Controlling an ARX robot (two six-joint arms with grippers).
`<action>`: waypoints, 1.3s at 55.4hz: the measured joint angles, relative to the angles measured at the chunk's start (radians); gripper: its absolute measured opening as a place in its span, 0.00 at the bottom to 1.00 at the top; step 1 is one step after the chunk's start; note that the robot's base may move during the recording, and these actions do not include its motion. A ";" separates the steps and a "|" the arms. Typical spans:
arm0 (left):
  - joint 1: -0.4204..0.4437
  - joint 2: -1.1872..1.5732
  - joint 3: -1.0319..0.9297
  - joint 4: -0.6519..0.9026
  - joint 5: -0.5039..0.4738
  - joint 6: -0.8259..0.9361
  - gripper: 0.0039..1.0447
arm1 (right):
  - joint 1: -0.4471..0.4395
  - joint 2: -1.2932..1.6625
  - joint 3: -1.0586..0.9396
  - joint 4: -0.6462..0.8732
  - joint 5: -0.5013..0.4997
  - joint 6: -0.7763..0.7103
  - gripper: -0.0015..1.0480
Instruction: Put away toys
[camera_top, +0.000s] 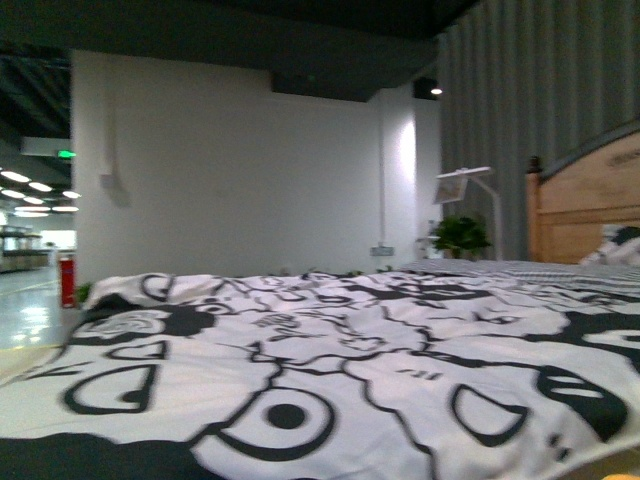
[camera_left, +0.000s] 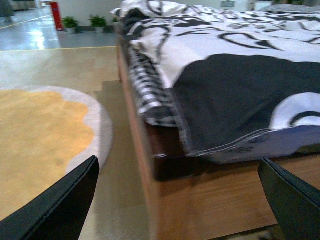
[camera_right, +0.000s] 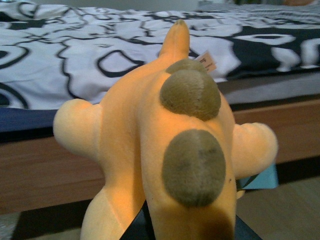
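Item: toy (camera_right: 165, 150), orange-yellow plush, olive patches.
Location: in my right pincer (camera_right: 192, 231), dark fingers (camera_right: 140, 232) either side of its near end; held in front of bed (camera_right: 45, 175) edge.
Orientation: long axis runs away from wrist toward bed; tapered tip points up over duvet (camera_right: 75, 50).
Left pincer (camera_left: 178, 162): wide, empty, beside bed, near rug (camera_left: 35, 130).
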 joint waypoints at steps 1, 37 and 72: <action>0.000 0.000 0.000 0.000 0.002 0.000 0.94 | 0.000 0.000 0.000 0.000 0.004 0.000 0.07; 0.000 0.001 0.000 0.000 0.002 0.000 0.94 | -0.002 0.001 0.000 0.000 0.006 0.000 0.07; 0.000 0.001 0.000 0.000 0.003 0.000 0.94 | -0.002 0.001 0.000 0.000 0.006 0.000 0.07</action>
